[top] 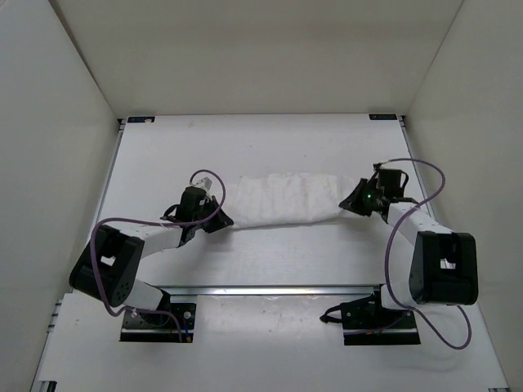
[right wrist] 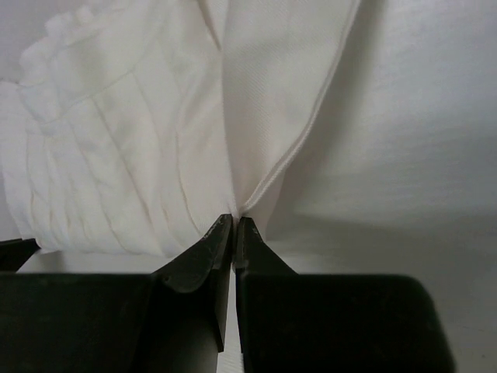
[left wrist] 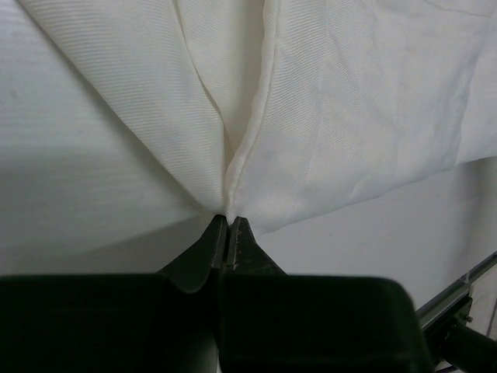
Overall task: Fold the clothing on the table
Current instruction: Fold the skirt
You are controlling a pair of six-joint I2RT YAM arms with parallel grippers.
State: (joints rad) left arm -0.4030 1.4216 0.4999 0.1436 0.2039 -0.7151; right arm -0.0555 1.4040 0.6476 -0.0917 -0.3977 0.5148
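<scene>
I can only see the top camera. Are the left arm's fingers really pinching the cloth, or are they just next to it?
Observer: They're really pinching it. The left wrist view shows the left fingers shut on the clothing, right where a seam ends.
Operator: What about the other arm?
Observer: The right fingers are shut on it too, at the bottom of a hemmed edge.
Operator: Is the cloth smooth over there?
Observer: No. In the right wrist view, one side of it is bunched into small wavy folds.
</scene>
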